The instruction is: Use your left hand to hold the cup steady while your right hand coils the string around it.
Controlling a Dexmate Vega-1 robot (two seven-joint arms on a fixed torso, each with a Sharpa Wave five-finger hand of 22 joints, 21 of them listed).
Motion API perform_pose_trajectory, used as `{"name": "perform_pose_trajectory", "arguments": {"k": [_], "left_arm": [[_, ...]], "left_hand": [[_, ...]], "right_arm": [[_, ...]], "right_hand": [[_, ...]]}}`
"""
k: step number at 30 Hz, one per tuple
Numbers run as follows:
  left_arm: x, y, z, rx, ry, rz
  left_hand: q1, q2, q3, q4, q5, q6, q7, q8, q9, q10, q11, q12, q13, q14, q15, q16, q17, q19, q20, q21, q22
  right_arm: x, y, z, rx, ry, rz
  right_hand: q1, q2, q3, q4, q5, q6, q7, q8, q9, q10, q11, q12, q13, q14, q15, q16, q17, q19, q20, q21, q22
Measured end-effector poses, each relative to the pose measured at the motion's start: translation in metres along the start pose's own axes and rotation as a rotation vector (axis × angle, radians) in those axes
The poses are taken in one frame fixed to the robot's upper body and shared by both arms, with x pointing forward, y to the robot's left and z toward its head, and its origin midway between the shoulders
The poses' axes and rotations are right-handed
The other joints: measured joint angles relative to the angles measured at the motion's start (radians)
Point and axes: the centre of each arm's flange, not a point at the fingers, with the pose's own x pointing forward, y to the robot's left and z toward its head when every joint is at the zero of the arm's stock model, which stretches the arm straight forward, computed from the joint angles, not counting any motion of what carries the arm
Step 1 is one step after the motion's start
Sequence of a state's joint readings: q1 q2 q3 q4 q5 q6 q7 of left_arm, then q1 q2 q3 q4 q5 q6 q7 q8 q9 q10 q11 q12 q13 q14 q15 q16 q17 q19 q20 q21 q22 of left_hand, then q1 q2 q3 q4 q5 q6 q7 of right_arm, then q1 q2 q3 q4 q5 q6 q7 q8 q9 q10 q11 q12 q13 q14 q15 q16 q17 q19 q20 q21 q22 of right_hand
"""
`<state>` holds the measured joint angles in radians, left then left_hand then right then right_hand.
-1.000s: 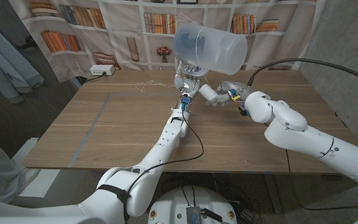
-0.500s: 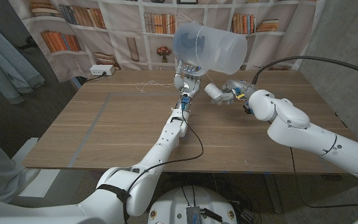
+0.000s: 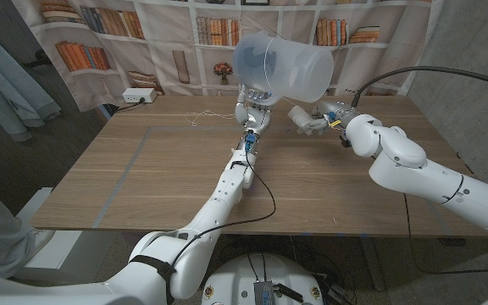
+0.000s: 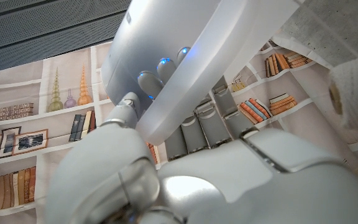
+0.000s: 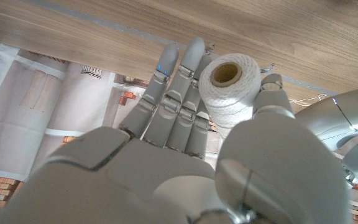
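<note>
1. Translucent plastic, the cup [image 3: 280,66] is lifted clear of the bench [image 3: 142,169] and tipped on its side; the left robot hand [image 3: 255,108] holds it from below, fingers [image 4: 199,127] closed round its handle in the left wrist view.
2. White string is wound on a spool [image 5: 230,87] that the right robot hand [image 3: 312,119] holds, pinched between thumb and fingers; in the head view that robot hand sits just beside the cup, on the side away from the left robot hand, near the cup's lower edge.
3. One thin line of string [image 3: 266,61] shows across the cup's wall, so a turn seems to be on; how many turns lie there I cannot tell.
4. Loose string [image 3: 200,117] lies on the bench beyond the left robot hand, toward a white power strip [image 3: 139,96] at the far edge; whether it joins the line on the cup I cannot tell.
5. Judged from this, the steadying is done and holding; the coiling looks begun but thin, with most of the winding left; the right robot hand must carry the spool round the cup again, keeping the line taut so the turn does not slip off the smooth wall.
</note>
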<state>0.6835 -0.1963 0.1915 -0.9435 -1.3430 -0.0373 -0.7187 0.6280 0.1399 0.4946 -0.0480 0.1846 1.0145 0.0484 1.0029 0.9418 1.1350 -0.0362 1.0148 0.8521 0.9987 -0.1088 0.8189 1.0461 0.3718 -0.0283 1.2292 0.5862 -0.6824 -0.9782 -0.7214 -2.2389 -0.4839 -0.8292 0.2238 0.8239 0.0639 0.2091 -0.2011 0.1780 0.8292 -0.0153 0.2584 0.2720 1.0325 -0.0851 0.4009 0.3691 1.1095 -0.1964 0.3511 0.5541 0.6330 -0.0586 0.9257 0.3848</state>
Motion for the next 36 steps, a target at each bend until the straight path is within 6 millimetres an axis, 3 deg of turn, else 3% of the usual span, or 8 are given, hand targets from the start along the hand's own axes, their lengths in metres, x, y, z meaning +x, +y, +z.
{"name": "perform_pose_trajectory", "arguments": {"k": [36], "left_arm": [[-0.025, 0.013, -0.013, -0.013, 0.085, 0.017]], "left_hand": [[-0.009, 0.009, 0.003, -0.004, -0.004, -0.002, 0.002, 0.015, 0.001, 0.000, -0.001, -0.005, -0.009, 0.013, 0.005, -0.011, -0.004, 0.005, 0.005, -0.033, -0.025]], "right_arm": [[0.009, -0.032, -0.005, -0.076, -0.022, -0.070]], "right_hand": [[-0.001, 0.001, 0.000, 0.000, -0.001, 0.000, 0.000, -0.009, 0.005, 0.000, 0.000, -0.009, 0.006, 0.004, -0.006, -0.008, 0.009, -0.010, -0.003, 0.033, -0.014]]}}
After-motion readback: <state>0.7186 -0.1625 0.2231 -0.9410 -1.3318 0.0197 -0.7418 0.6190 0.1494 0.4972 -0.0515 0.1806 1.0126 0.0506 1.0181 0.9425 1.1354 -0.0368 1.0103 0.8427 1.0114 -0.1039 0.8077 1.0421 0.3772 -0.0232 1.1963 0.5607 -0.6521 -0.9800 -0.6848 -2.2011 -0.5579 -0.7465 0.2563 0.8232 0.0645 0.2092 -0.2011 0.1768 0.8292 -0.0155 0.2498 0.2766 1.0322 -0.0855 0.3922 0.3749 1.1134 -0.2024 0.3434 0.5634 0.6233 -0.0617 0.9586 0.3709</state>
